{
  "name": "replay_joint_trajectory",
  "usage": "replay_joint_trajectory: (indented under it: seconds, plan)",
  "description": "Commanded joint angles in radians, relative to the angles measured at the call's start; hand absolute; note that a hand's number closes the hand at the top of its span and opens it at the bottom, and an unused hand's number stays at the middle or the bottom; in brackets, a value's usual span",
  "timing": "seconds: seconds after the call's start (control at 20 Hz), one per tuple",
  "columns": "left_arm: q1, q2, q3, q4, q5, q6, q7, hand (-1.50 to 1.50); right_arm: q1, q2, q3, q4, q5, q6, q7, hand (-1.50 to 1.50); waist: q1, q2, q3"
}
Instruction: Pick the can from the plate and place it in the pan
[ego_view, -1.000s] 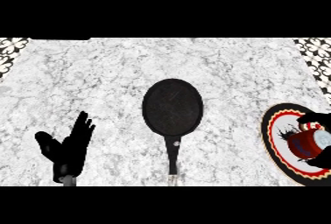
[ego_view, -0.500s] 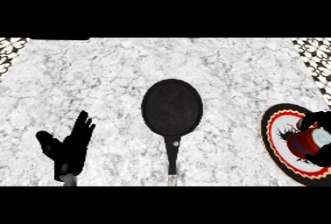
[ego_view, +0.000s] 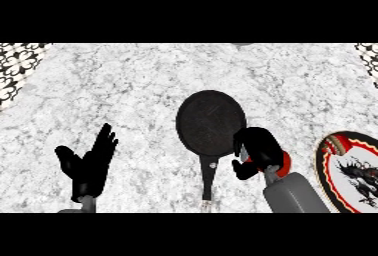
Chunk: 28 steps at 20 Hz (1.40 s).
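Observation:
A black pan (ego_view: 210, 122) lies in the middle of the marble counter, its handle (ego_view: 208, 180) pointing toward me. My right hand (ego_view: 256, 149) hovers just right of the pan's near rim, fingers curled round a red can (ego_view: 278, 160) that shows only as a red sliver behind the fingers. The decorated plate (ego_view: 350, 172) with a red and black rim sits at the right edge, with a small red and gold striped object on it. My left hand (ego_view: 90, 162) rests open at the lower left, fingers up.
Patterned tiles (ego_view: 16, 65) border the counter's far left corner and another strip (ego_view: 368, 55) shows at the far right. A small grey object (ego_view: 244, 44) peeks in at the counter's far edge.
My right hand has lifted the can off the plate and carried it left, to the pan's right rim. The plate now holds only a small striped object. The left hand has not moved.

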Motion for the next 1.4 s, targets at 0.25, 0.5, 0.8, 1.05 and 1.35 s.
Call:
replay_joint_trajectory:
  seconds: [0.25,0.5,0.8,1.05,1.35]
  plan:
    - [-0.029,-0.011,-0.018,0.019,-0.013,0.006,0.019,0.00,-0.219,0.140,0.332,-0.118,0.216,-0.195,0.478,1.50,0.011,-0.020,0.006]
    - [-0.032,-0.003,-0.019,0.017,-0.017,0.004,0.028,0.00,-0.325,0.141,0.455,-0.168,0.298,-0.300,0.780,1.50,0.012,-0.014,0.008]
    - [-0.034,-0.027,-0.027,0.021,-0.022,0.024,0.029,0.00,-0.448,0.141,0.524,-0.184,0.291,-0.289,1.055,1.50,0.009,-0.007,0.008]
    - [-0.022,-0.019,-0.018,0.031,-0.015,0.006,0.007,0.00,-0.522,0.141,0.502,-0.152,0.274,-0.365,1.107,1.50,-0.001,0.005,0.009]
    - [-0.037,-0.023,0.001,0.010,-0.006,0.026,0.024,0.00,-0.569,0.141,0.467,-0.029,0.284,-0.436,1.115,1.50,-0.015,0.009,0.010]
